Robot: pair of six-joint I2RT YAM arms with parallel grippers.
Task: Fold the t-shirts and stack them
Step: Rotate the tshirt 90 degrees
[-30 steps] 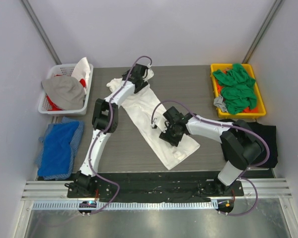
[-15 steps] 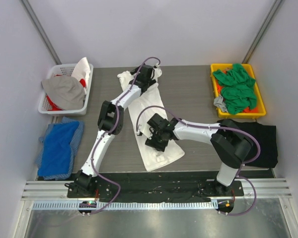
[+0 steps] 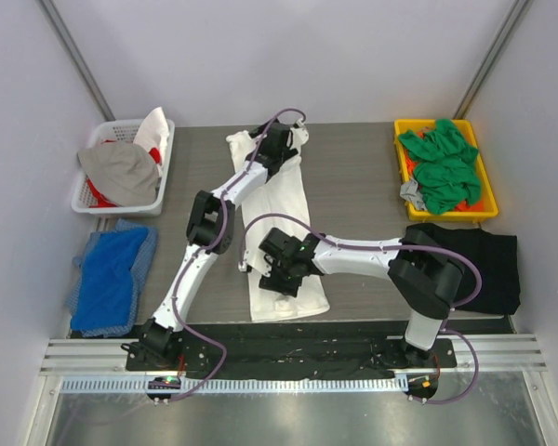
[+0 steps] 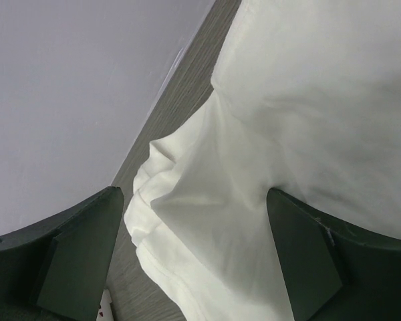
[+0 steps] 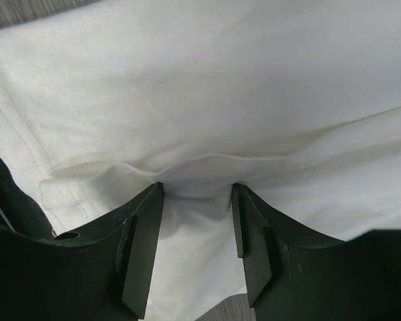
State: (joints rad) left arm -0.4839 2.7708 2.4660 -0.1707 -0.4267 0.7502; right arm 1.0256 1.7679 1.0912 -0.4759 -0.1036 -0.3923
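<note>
- White t-shirt (image 3: 281, 200) lies on the table (image 3: 363, 186) as a long, narrow strip. It runs from the far edge toward the arm bases, and its sides look already folded in.
- The strip is probably laid lengthwise between the two arms so that each arm can work one end and the cloth stays taut and straight.
- The left claw (image 3: 277, 145) is over the far end. In its wrist view it stands wide apart and grips nothing, with a loose, bunched corner of the shirt lying beneath and between its two sides.
- The right claw (image 3: 280, 273) is on the near end, just short of the shirt's near edge. In its wrist view a raised ridge of white cloth lies between its tips, which are part open and not clamped on the shirt. A stitched edge shows just to the left of the tips.
- This reads as the cloth being slid with neither end gripped, which would suit laying the strip flat or readying an end-to-end fold.
- The green t-shirts (image 3: 442, 167) are heaped in the yellow tray (image 3: 402, 190) at the far right. The black t-shirt (image 3: 498, 269) lies at the right edge. Both are well apart from either claw.
</note>
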